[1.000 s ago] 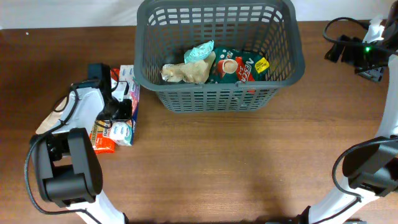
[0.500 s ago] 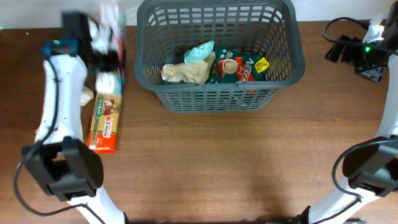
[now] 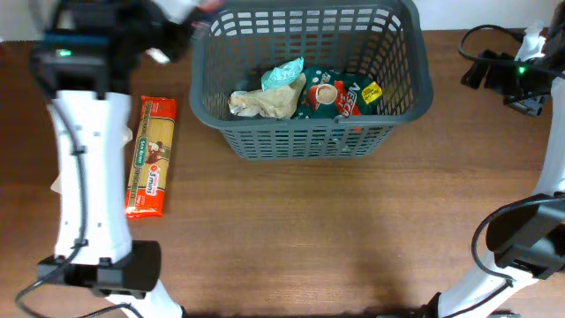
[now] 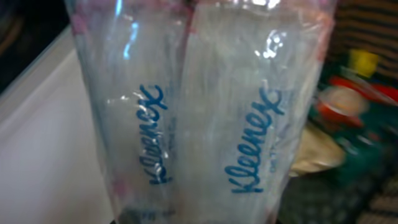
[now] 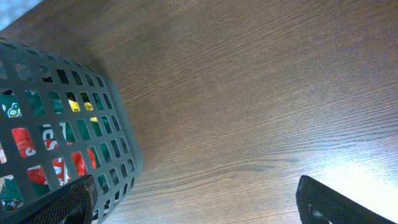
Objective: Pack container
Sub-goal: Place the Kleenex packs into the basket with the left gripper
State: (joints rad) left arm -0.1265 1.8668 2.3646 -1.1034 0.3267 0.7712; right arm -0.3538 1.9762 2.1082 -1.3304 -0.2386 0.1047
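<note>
Tissues airborne!
Left jaws clamped the Kleenex pack (image 4: 205, 112) at the container's (image 3: 309, 141) ten o'clock, seemingly high to clear its rim; right jaws gaped.

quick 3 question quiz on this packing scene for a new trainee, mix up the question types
1. True or false: the pasta packet lies inside the container.
2. Which brand is printed on the tissue packs held by the left gripper? A) Kleenex B) Nescafe C) Barilla
3. Fill in: the right gripper is ____ (open or shut), with nothing between its fingers.

Key
1. False: it lies on the table, to the left of the container.
2. A
3. open
</note>
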